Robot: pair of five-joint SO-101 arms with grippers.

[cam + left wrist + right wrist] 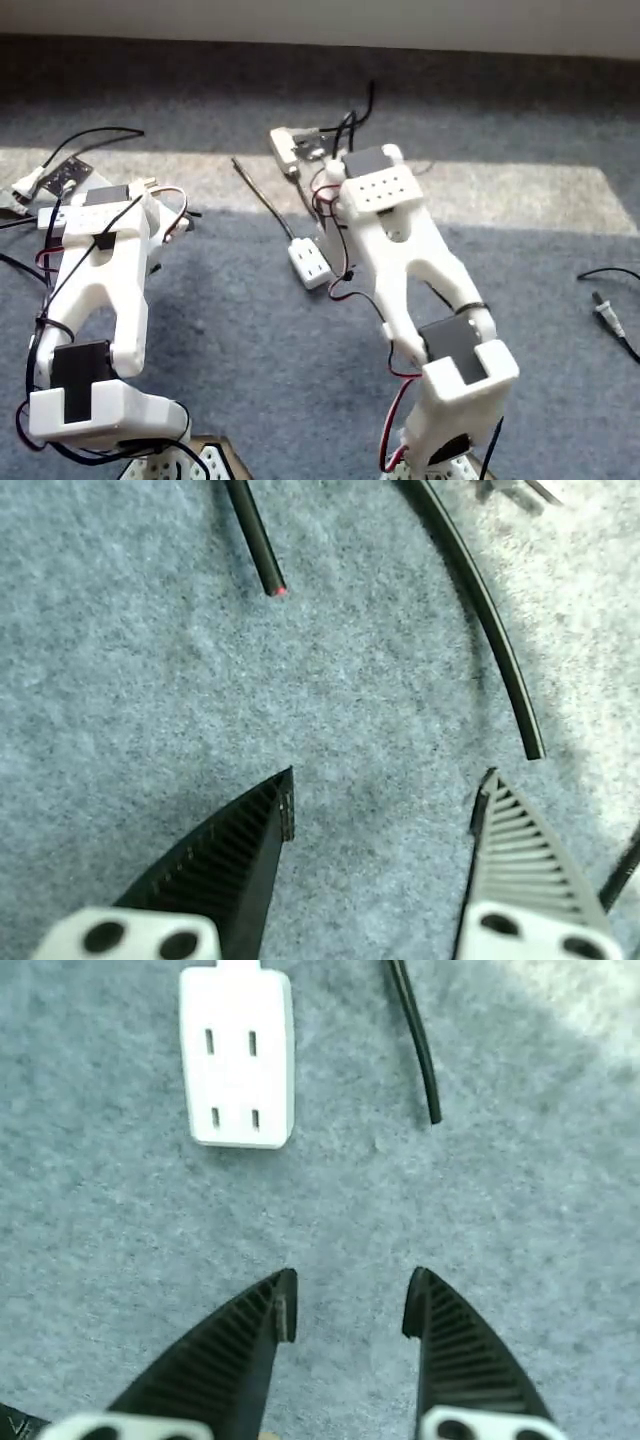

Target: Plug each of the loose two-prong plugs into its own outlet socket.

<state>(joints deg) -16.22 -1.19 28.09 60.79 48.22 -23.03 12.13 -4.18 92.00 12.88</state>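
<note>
With our left hand [385, 802] wide and right hand [348, 1305] narrower, both empty, we judge the small pale two-prong plug [607, 316] light and rigid, best pinched across its body.

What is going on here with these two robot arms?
Both grippers are empty. The right gripper is open over bare carpet, just short of a white outlet block with empty slots. The left gripper is open too, above carpet near a loose black cable. What looks like a plug lies on the carpet away from both arms, untouched.
</note>
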